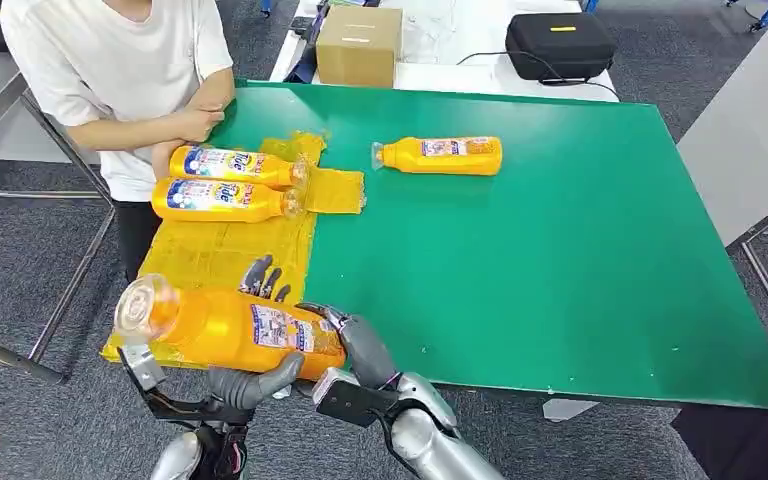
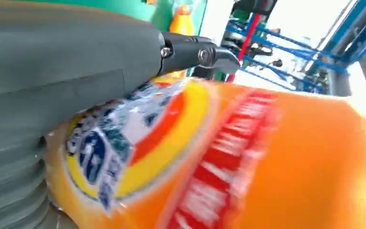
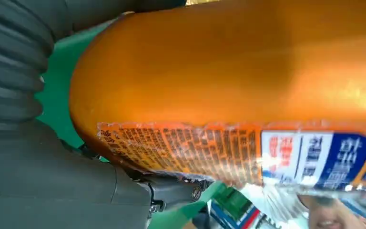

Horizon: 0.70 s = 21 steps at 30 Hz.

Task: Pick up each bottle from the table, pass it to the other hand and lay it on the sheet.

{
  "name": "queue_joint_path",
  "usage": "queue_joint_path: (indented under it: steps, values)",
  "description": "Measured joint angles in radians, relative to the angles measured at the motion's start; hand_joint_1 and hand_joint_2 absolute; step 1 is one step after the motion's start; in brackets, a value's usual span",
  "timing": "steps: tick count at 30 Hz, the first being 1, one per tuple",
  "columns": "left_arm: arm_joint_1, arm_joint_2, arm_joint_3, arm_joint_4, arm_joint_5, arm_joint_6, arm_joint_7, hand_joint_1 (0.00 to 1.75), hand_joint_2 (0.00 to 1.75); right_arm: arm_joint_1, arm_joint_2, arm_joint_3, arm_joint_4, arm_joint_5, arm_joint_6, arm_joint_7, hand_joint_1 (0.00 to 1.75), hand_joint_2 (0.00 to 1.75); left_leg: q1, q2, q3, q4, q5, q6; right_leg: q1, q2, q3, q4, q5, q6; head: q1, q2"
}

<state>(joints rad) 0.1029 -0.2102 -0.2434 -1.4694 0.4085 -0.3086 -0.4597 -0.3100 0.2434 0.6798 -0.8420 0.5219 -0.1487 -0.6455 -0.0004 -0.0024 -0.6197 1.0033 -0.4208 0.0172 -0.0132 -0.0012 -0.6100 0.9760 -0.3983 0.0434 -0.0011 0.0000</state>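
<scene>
An orange bottle [image 1: 220, 325] with a clear cap lies sideways in my right hand above the near edge of the yellow sheet [image 1: 215, 250]. My left hand [image 1: 252, 384] is open around its middle, thumb in front and dark fingers [image 1: 263, 278] behind. My right hand [image 1: 362, 348] holds its base end. Close up, the bottle [image 2: 248, 157] lies behind my left thumb [image 2: 66, 57], and the bottle [image 3: 228, 76] lies against my right thumb [image 3: 52, 176]. Two more bottles [image 1: 230, 163] [image 1: 225, 198] lie on the sheet. Another bottle [image 1: 440, 155] lies on the green table [image 1: 560, 260].
A person in a white shirt [image 1: 110, 60] stands at the table's far left corner, arms folded near the sheet. A cardboard box [image 1: 358, 45] and a black case [image 1: 558, 45] sit behind the table. The table's near edge runs just beyond my wrists.
</scene>
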Motion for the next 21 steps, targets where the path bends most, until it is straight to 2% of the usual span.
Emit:
queue_joint_path:
  steps: [5,7,11,12,13,14,15,16,21]
  values:
    - [0.007,0.0,0.013,-0.016,0.005,-0.002,0.0,0.0,1.75,-0.008,0.008,0.006,0.03,-0.002,0.0,0.0,1.75,1.75,0.0,0.0,0.0,0.0,0.0,0.0,0.0,0.0,0.0,0.0,0.0,0.0,0.001,0.0]
    - [0.008,-0.001,0.017,-0.017,0.014,-0.003,0.0,1.75,1.75,-0.01,0.01,0.01,0.036,-0.003,0.001,0.0,1.75,1.75,0.0,0.0,0.0,0.0,0.0,0.0,0.0,0.0,0.0,0.0,0.0,0.0,0.0,0.0]
    - [0.01,-0.007,0.029,-0.017,0.062,-0.015,0.0,1.75,1.75,-0.01,0.012,0.023,0.046,-0.005,0.002,0.003,1.75,1.75,0.0,0.001,0.0,0.0,0.0,0.0,0.0,0.0,-0.001,0.0,0.0,0.0,0.0,0.0]
    - [0.01,-0.008,0.031,-0.017,0.073,-0.019,0.0,1.75,1.75,-0.01,0.012,0.026,0.048,-0.008,0.002,0.005,1.55,1.75,0.0,0.002,0.0,0.0,0.0,0.0,0.0,0.0,0.0,0.0,0.0,0.0,0.0,0.0]
    - [0.011,-0.008,0.032,-0.017,0.079,-0.023,0.0,1.75,1.75,-0.009,0.012,0.027,0.049,-0.011,0.002,0.006,0.16,1.75,0.0,0.002,0.0,0.0,0.0,0.0,0.0,0.0,-0.001,0.0,0.0,0.0,0.0,0.0]
    - [0.012,-0.008,0.034,-0.017,0.082,-0.025,0.0,1.75,1.75,-0.008,0.012,0.027,0.05,-0.014,0.002,0.006,0.0,1.75,0.0,0.002,0.0,0.0,0.0,0.0,0.0,0.0,-0.001,0.0,0.0,0.0,0.0,0.0]
    - [0.013,-0.008,0.034,-0.017,0.083,-0.028,0.001,1.75,1.75,-0.006,0.012,0.028,0.05,-0.017,0.002,0.006,0.0,1.75,0.0,0.002,0.0,0.0,0.0,0.0,0.0,0.0,-0.001,0.0,0.0,0.0,0.0,0.0]
    - [0.013,-0.008,0.034,-0.017,0.083,-0.032,0.003,1.75,1.75,-0.004,0.012,0.029,0.051,-0.02,0.001,0.006,0.0,0.0,0.0,0.002,0.0,0.0,0.0,0.0,0.0,0.0,-0.001,0.0,0.0,0.0,0.0,0.0]
    - [0.006,-0.008,0.031,-0.017,0.047,-0.049,0.012,1.75,1.75,0.021,0.012,0.032,0.047,-0.045,0.0,0.005,0.0,0.0,0.0,0.002,0.0,0.0,0.0,0.0,0.0,0.0,-0.001,0.0,0.0,0.0,0.0,0.0]
